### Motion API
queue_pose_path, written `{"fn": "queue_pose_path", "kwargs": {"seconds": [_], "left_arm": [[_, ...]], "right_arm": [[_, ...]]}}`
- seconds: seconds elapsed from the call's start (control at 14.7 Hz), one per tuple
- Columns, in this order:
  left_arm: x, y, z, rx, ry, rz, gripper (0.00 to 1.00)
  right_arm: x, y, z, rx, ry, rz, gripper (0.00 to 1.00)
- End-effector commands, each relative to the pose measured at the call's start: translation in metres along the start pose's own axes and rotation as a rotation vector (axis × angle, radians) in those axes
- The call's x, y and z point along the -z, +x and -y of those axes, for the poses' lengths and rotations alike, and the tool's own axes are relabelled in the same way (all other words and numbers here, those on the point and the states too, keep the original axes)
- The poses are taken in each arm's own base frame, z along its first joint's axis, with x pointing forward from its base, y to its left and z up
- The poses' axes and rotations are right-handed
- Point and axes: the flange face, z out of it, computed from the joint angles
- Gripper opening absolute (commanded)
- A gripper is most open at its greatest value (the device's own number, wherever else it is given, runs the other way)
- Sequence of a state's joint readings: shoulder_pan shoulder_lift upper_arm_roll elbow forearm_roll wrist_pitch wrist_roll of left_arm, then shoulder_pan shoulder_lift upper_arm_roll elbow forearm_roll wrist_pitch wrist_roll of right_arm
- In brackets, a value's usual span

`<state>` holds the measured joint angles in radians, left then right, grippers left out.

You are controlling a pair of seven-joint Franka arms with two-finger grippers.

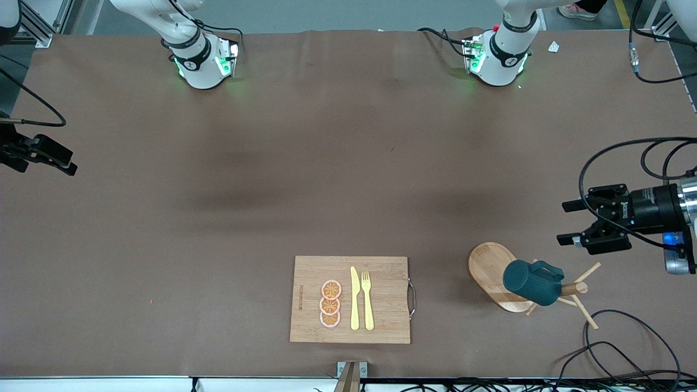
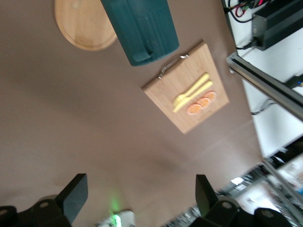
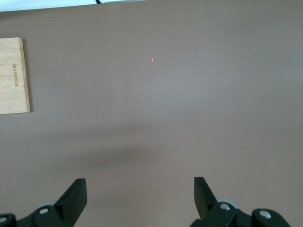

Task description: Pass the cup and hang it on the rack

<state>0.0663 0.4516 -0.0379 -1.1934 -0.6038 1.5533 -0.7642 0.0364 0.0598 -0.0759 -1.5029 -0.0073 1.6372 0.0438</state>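
Hanging on the rack (image 1: pixel 493 267), cup (image 1: pixel 531 283) done; left claw (image 1: pixel 566 222) spread at its 1 o'clock, right claw (image 1: pixel 69 166) spread, waiting.

tabletop (image 1: pixel 326 163): brown covering, soft shadows mid-frame | floor (image 1: pixel 337 13): grey, top edge of frame | aluminium frame rails (image 1: pixel 38 27): upper left corner | loose black cables (image 1: pixel 615 348): lower right

Teal cup (image 1: pixel 531 283) hung on wooden rack (image 1: pixel 493 272)
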Motion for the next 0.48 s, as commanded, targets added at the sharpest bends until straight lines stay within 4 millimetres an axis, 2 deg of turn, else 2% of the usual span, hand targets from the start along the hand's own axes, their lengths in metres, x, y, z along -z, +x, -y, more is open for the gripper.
{"fn": "queue_pose_path", "kwargs": {"seconds": [0.0, 0.27, 0.41], "left_arm": [[-0.006, -0.049, -0.015, -0.154, 0.175, -0.149, 1.00], [-0.007, -0.101, -0.023, -0.257, 0.347, -0.238, 1.00], [0.002, -0.140, -0.028, -0.353, 0.442, -0.329, 1.00]], "right_arm": [[0.006, -0.007, -0.001, 0.011, -0.019, -0.005, 1.00], [0.006, -0.007, -0.001, 0.011, -0.019, -0.005, 1.00], [0.007, -0.008, -0.001, 0.011, -0.019, -0.006, 1.00]]}}
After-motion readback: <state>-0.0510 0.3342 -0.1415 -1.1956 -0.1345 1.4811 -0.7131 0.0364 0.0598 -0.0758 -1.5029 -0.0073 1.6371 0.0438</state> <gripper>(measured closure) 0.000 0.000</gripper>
